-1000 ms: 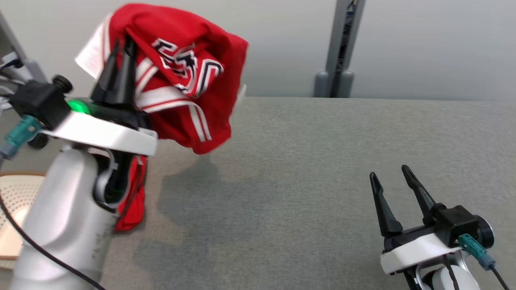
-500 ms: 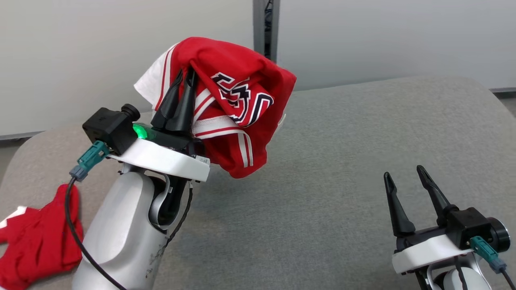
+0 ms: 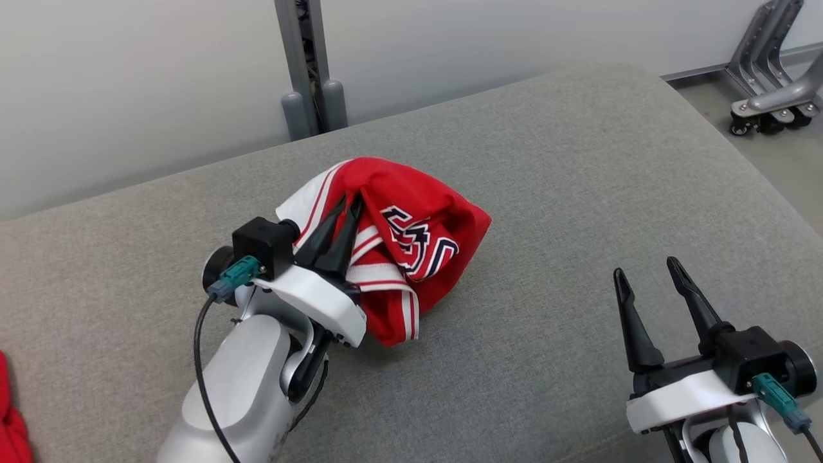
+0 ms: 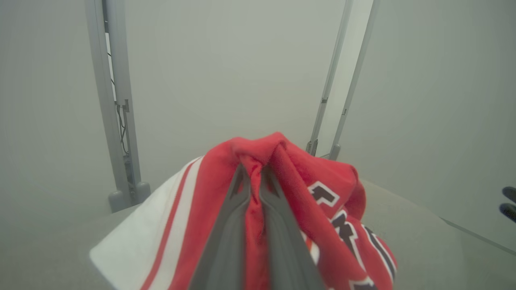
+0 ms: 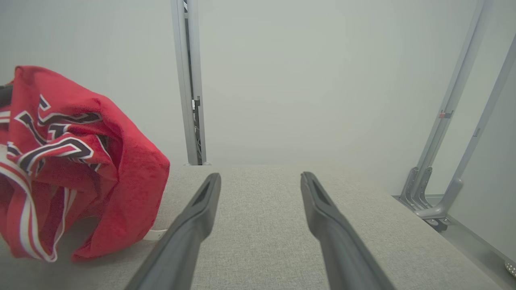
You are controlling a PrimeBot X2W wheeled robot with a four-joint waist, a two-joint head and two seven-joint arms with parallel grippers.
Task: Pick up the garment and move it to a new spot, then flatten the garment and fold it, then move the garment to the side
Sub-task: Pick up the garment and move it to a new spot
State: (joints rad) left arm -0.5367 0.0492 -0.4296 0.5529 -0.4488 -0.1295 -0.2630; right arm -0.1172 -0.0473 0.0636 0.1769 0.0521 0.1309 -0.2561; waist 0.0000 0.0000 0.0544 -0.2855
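Observation:
The garment (image 3: 418, 225) is a bunched red jersey with white stripes and black-and-white lettering, its lower folds resting on the middle of the grey table (image 3: 566, 180). My left gripper (image 3: 347, 204) is shut on a fold at the top of the bundle. The left wrist view shows red cloth (image 4: 322, 189) pinched between the two fingers of that gripper (image 4: 252, 171). My right gripper (image 3: 645, 268) hovers open at the lower right, well clear of the cloth. In the right wrist view the right gripper (image 5: 261, 176) holds nothing, and the jersey (image 5: 72, 161) lies to its left.
Another red cloth (image 3: 9, 418) peeks in at the lower left edge. A grey post (image 3: 308, 71) stands behind the table. A wheeled metal base (image 3: 765, 83) sits on the floor past the table's rounded right end. Bare table lies between the jersey and the right gripper.
The head camera has turned, shifting the whole picture. My left gripper has come down with the jersey, which hung in the air before and now touches the table. The right gripper stays open.

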